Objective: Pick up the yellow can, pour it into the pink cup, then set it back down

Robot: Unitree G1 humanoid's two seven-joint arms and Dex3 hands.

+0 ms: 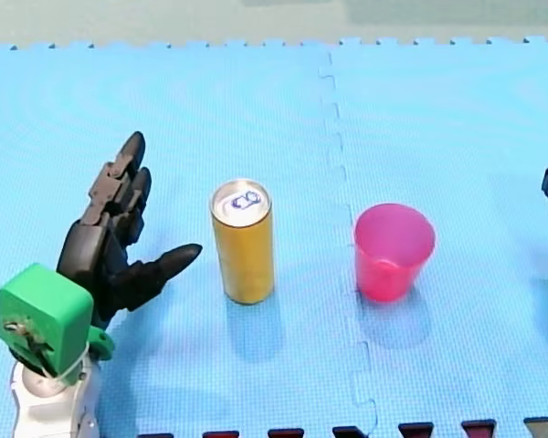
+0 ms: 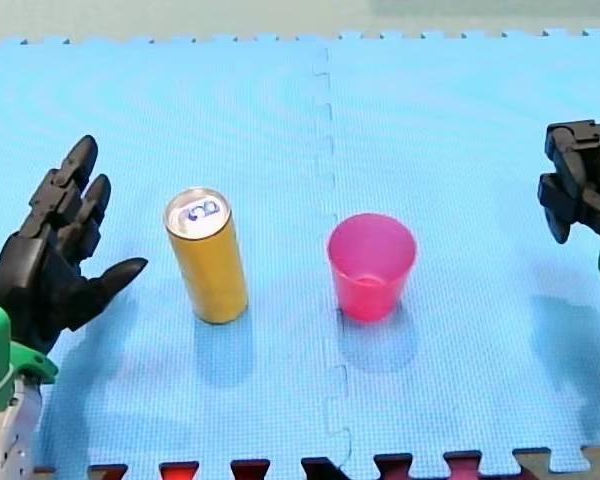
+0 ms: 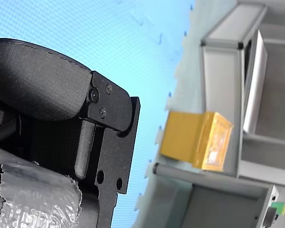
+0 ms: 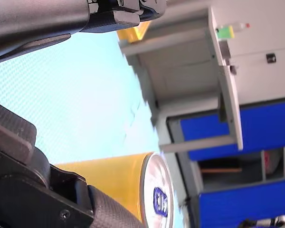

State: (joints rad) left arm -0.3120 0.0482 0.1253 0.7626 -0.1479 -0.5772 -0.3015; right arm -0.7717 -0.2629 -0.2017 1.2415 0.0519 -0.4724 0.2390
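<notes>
**Item 1, yellow can (image 1: 243, 242).** You have it standing upright on the blue foam mat (image 1: 438, 109), left of the mat's seam, with the pull-tab top facing up. Nothing touches it.

**Item 2, pink cup (image 1: 393, 251).** It stands upright, mouth up, just right of the seam, near the can but apart from it. Its inside looks empty.

**Item 3, left robot hand (image 1: 119, 242).** It sits on the can's left, near it and apart from it, unclenched and holding nothing. The second wrist view has the can's side and silver top close beside a robot hand, not gripped.

**Item 4, right robot hand (image 2: 578, 180).** It is at the mat's right edge, well apart from the cup. You cannot tell whether it is closed or not.

**Step in hand (judged).** This looks like the first step, the reach for the can. Nothing is lifted, nothing is poured, and the set-down is far off.

**Next move (judged).**
- Bring the left robot hand across the gap to the can's side.
- Close it around the middle of the body, then lift straight up with the can kept upright.
- After that comes the carry rightward and the tilt of the top over the cup's rim.

**Cautions (judged).**
- The can is tall and narrow, so a push before the grip closes could tip it toward the cup.
- The cup looks light and may slide if you knock it.
</notes>
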